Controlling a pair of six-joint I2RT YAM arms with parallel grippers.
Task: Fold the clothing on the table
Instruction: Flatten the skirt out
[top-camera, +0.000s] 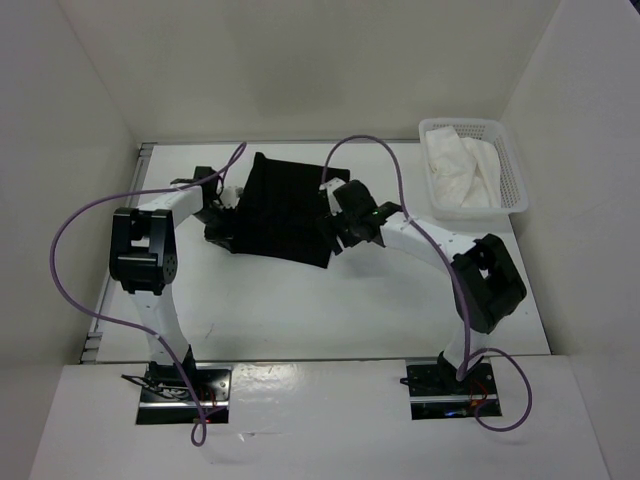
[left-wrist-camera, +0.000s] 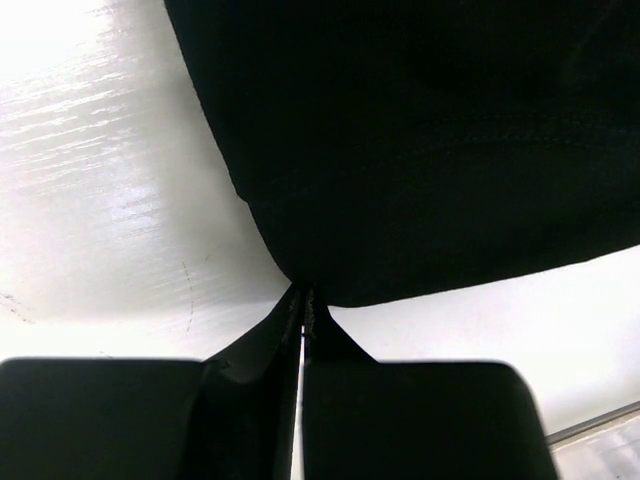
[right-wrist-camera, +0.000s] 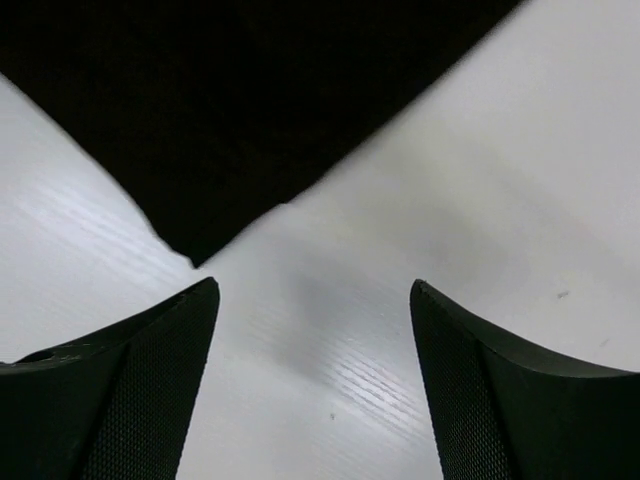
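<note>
The black clothing, a plain soft piece of dark fabric, lies on the large flat white table in the upper middle of the top view, between the two arms. Its outline is uneven there, with the far edge narrower than the near one.

The left gripper sits at the fabric's left edge. In the left wrist view the black clothing fills the upper and right part of the frame and narrows to a corner at lower centre. That corner runs straight into the left gripper, whose jaws are pressed together and pinch it. The white table shows bright at the left.

The right gripper is at the fabric's lower right corner. In the right wrist view the right gripper has its jaws spread wide over the bare table. One corner of the black clothing points down toward the gap but stops just short of the textured fingers, touching neither.

A white mesh plastic basket stands at the upper right of the top view, well apart from the clothing, with a crumpled white cloth inside.
</note>
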